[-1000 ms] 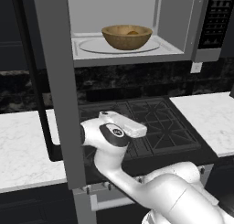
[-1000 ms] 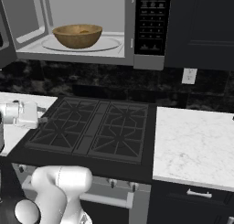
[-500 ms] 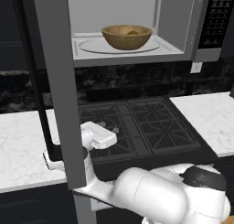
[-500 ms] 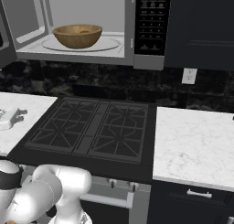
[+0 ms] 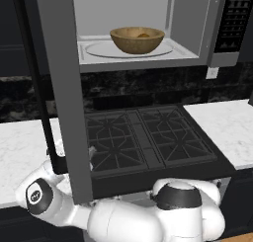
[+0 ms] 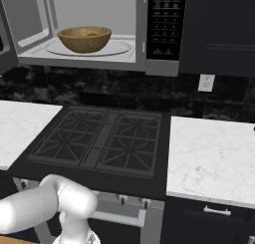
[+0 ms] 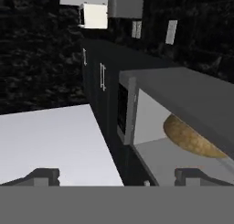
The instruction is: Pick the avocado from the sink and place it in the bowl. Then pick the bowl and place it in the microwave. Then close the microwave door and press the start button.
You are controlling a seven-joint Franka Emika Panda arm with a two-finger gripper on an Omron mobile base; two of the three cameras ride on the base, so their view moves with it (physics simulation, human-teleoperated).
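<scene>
My gripper (image 7: 116, 175) gapes empty; the open microwave door (image 5: 62, 88) stands at my left, stove (image 6: 102, 141) beneath the bowl (image 5: 137, 39).

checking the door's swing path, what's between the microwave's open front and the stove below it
Nothing: in the right base view, bare black backsplash separates the microwave from the stove.
</scene>
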